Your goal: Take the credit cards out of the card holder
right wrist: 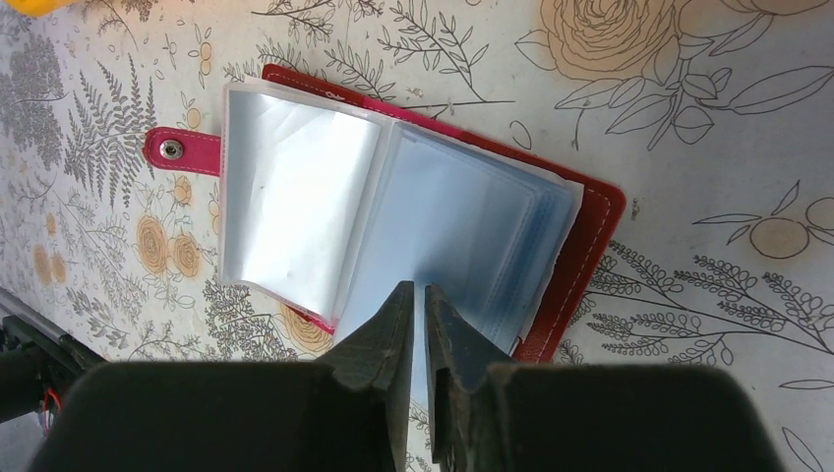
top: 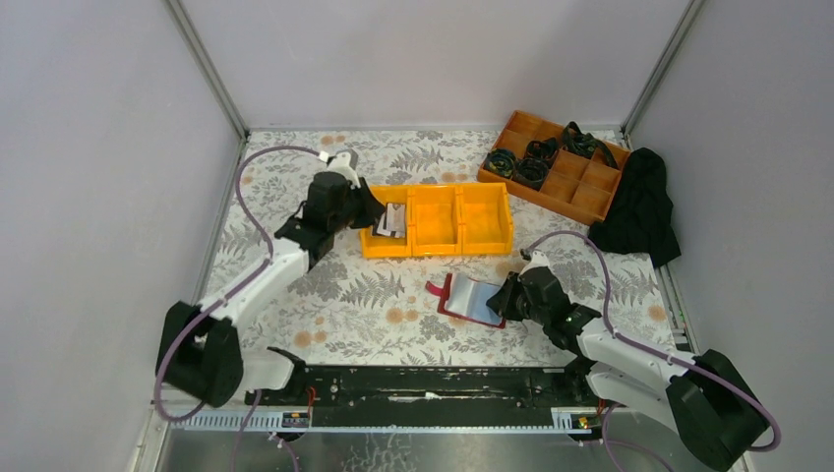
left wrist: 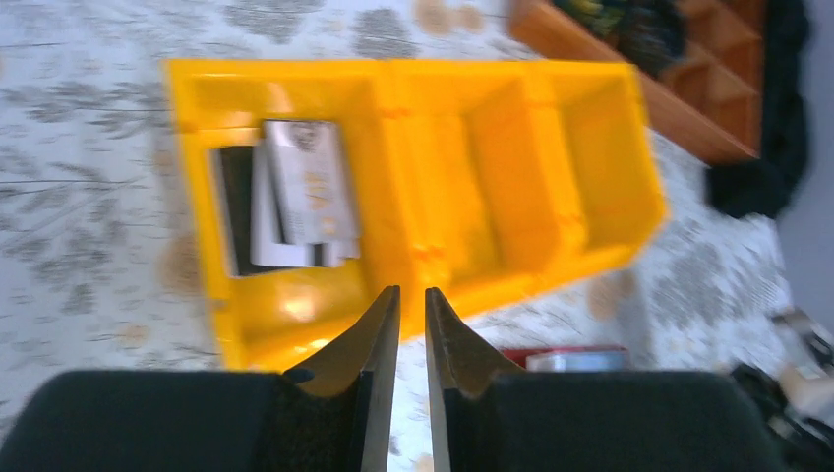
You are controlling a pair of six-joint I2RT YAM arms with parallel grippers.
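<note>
The red card holder (top: 465, 301) lies open on the table in front of the yellow bin, its clear blue-grey sleeves (right wrist: 393, 211) fanned and its snap strap (right wrist: 182, 149) pointing left. My right gripper (top: 504, 295) sits at its right edge; in the right wrist view the gripper (right wrist: 418, 291) hangs over the sleeves, jaws nearly together with nothing between them. Grey-white and black credit cards (top: 392, 219) lie stacked in the bin's left compartment, and show in the left wrist view (left wrist: 300, 192). My left gripper (top: 371, 210) hovers by that compartment, its jaws (left wrist: 411, 295) nearly together and empty.
The yellow three-compartment bin (top: 460, 187) stands mid-table; its other two compartments hold nothing. An orange wooden tray (top: 580, 192) with black items is at the back right, with a black cloth (top: 639, 211) beside it. A black rail (top: 423, 383) runs along the near edge.
</note>
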